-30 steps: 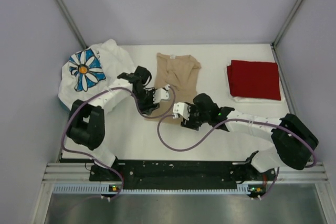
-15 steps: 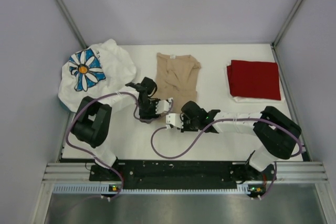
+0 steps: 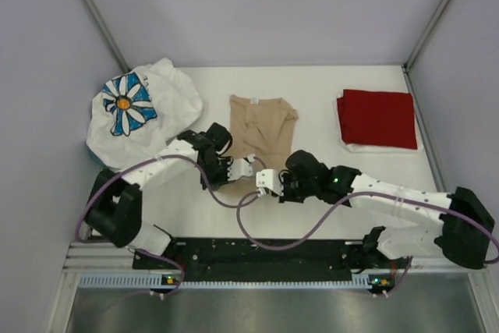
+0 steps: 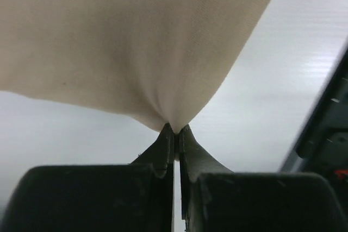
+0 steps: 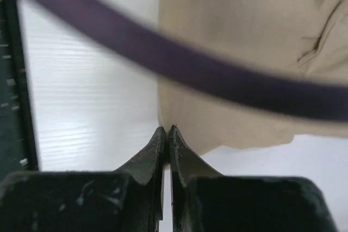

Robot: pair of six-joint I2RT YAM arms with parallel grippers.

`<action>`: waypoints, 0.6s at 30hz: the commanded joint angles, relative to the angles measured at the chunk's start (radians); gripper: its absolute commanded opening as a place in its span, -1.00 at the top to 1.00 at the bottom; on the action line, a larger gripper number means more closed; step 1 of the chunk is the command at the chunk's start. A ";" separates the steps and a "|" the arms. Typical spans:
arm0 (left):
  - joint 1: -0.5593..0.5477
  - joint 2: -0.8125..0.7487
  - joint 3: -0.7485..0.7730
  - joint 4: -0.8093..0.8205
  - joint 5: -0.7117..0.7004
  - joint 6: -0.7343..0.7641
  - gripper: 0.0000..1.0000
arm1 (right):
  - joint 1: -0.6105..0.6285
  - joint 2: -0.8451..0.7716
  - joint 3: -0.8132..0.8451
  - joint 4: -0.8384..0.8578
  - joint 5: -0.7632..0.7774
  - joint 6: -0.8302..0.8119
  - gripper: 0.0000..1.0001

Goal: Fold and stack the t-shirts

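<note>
The tan t-shirt (image 3: pixel 261 122) lies crumpled at the middle of the white table (image 3: pixel 320 87). My left gripper (image 3: pixel 238 170) is shut on its near hem, and the cloth (image 4: pixel 136 42) puckers into a point at the tips (image 4: pixel 174 129). My right gripper (image 3: pixel 262 180), just to the right, is shut on the near corner of the same shirt (image 5: pixel 234 52), its tips (image 5: pixel 166 129) at the cloth's edge. The white daisy t-shirt (image 3: pixel 136 107) is bunched at the far left. The dark red t-shirt (image 3: pixel 378 117) lies folded at the right.
A white layer (image 3: pixel 351 146) shows under the red shirt's near edge. Purple cables (image 3: pixel 288 224) loop off both arms over the near table, and one (image 5: pixel 217 74) crosses the right wrist view. Grey walls enclose the table on three sides.
Both grippers have gone from open to shut on the tan shirt's near edge. The left arm has swung nearer, and the right arm's base link has swung out to the right.
</note>
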 commanded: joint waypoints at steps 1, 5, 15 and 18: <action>-0.064 -0.230 -0.039 -0.288 0.064 -0.033 1.00 | 0.071 -0.159 0.037 -0.249 -0.166 0.066 1.00; -0.092 -0.396 0.011 -0.458 0.150 -0.029 1.00 | 0.088 -0.248 0.061 -0.355 -0.329 0.118 1.00; -0.073 -0.400 0.228 -0.399 0.080 -0.153 1.00 | -0.187 -0.271 0.130 -0.260 -0.515 0.156 1.00; 0.003 -0.288 0.332 -0.328 0.012 -0.197 1.00 | -0.335 -0.164 0.170 -0.179 -0.565 0.190 1.00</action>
